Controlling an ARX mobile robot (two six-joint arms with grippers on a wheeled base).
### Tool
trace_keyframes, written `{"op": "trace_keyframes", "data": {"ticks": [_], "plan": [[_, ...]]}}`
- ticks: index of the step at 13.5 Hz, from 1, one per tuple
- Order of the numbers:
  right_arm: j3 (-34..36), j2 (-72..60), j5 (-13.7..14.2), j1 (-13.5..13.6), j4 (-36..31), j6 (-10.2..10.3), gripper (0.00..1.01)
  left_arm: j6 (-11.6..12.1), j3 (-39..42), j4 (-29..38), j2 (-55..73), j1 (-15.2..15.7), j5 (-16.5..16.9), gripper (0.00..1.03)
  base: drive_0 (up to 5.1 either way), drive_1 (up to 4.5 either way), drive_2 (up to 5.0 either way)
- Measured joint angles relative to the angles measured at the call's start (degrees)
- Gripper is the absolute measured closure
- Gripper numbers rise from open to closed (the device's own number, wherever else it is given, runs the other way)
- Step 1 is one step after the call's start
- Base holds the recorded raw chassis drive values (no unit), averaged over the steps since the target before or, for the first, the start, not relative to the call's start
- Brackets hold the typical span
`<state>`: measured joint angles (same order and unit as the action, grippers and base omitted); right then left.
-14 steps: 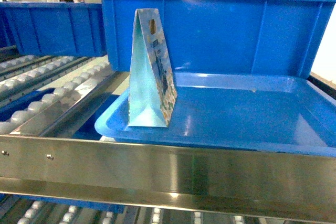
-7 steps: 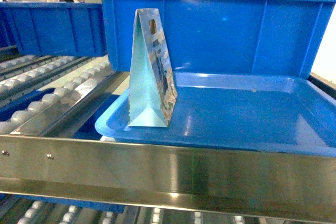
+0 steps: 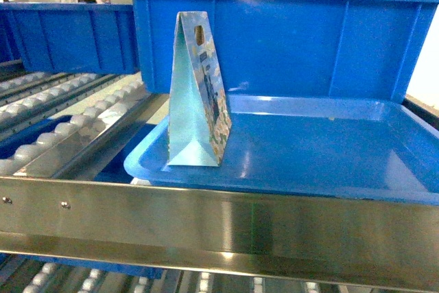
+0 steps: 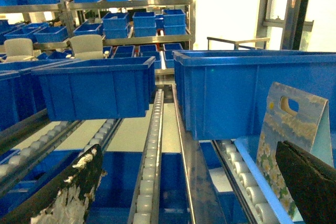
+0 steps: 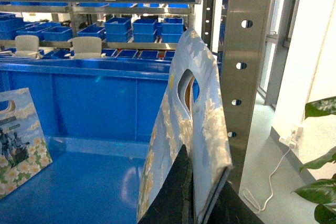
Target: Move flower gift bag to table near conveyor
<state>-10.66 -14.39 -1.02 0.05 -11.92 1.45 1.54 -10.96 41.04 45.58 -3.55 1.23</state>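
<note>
A flower gift bag (image 5: 191,124) with a cut-out handle is pinched between the black fingers of my right gripper (image 5: 205,164), which is shut on it. This bag does not show in the head view. Another flower gift bag (image 3: 197,94) stands upright at the left end of a shallow blue tray (image 3: 329,162) on the conveyor (image 3: 65,132). It also shows in the right wrist view (image 5: 20,140). My left gripper (image 4: 188,150) hangs open over the roller tracks, left of that standing bag (image 4: 289,135). The table is out of view.
A tall blue bin (image 3: 288,39) stands right behind the tray. More blue bins (image 4: 97,87) sit on the roller tracks and shelves. A steel rail (image 3: 219,221) crosses the front. A perforated steel post (image 5: 247,66) rises close on the held bag's right.
</note>
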Motion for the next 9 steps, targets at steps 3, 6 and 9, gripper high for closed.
{"op": "trace_keyframes", "data": {"ticks": [3, 6, 9], "plan": [[0.0, 0.0, 0.0, 0.0, 0.0, 0.0, 0.99, -0.3, -1.7, 2.5, 4.2, -2.7, -2.8, 0.05, 0.0, 0.00, 0.0], [0.0, 0.0, 0.0, 0.0, 0.0, 0.0, 0.99, -0.3, -8.2, 8.9, 15.1, -4.5, -4.1, 0.05, 0.0, 0.00, 0.0], [0.0, 0.0, 0.0, 0.0, 0.0, 0.0, 0.99, -0.8, -13.9, 10.1, 21.0, -7.0, -4.0, 0.05, 0.0, 0.00, 0.0]]}}
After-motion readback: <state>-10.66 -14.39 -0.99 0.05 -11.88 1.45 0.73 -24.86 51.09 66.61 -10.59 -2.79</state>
